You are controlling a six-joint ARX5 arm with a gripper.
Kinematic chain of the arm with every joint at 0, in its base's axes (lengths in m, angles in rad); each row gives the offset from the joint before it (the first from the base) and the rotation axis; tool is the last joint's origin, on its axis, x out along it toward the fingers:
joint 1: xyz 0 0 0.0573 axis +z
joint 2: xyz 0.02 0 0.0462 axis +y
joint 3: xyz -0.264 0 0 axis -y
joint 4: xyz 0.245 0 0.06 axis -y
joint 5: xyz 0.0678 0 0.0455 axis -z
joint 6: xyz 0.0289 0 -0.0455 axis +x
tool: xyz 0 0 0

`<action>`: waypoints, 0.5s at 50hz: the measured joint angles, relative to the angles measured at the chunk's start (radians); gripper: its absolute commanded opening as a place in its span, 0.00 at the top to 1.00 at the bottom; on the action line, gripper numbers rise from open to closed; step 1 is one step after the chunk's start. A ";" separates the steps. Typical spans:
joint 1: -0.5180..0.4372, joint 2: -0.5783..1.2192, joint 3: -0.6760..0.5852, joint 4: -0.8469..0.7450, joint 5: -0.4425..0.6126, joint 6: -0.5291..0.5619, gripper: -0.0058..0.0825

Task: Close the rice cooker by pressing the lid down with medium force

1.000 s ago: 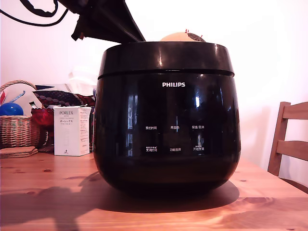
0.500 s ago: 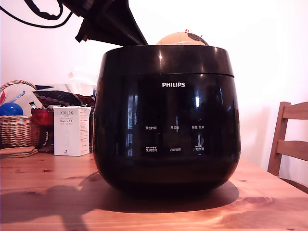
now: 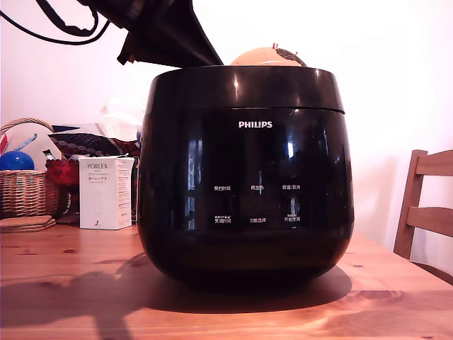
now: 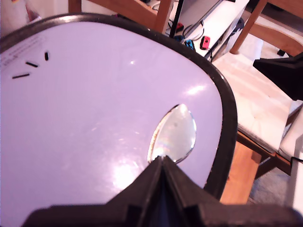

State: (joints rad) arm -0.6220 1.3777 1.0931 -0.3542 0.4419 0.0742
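Seemingly near the end of its job, the gripper [image 4: 162, 163] rests its tip on the top of the lid [image 4: 104, 104] of the rice cooker [image 3: 245, 177], which stands in the middle of a wooden table [image 3: 64, 283]. In the wrist view the two fingers are pressed together with no gap between them and hold nothing, their point sitting at the edge of a shiny oval inset [image 4: 173, 134] in the lid's pale, glossy surface.

From the exterior view, the lid [image 3: 244, 86] lies level on the black body, and only a thin seam shows along the rim toward that view's right. The arm comes down from the upper left of that view onto the cooker's top. By this look the lid is down and the pressing step is largely done; whether the latch has caught cannot be told from these pictures, so one firm push may remain before the arm lifts away.

A white PORLEX box [image 3: 105, 192] and a wicker basket [image 3: 25, 193] stand close together at the exterior view's left.
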 measured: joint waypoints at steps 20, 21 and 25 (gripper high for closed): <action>0.081 -0.122 -0.066 0.152 -0.057 -0.045 0.96; 0.085 -0.135 -0.066 0.165 -0.059 -0.046 0.96; 0.097 -0.187 -0.066 0.226 -0.067 -0.046 0.96</action>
State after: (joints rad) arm -0.5247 1.1912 1.0271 -0.1280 0.3752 0.0280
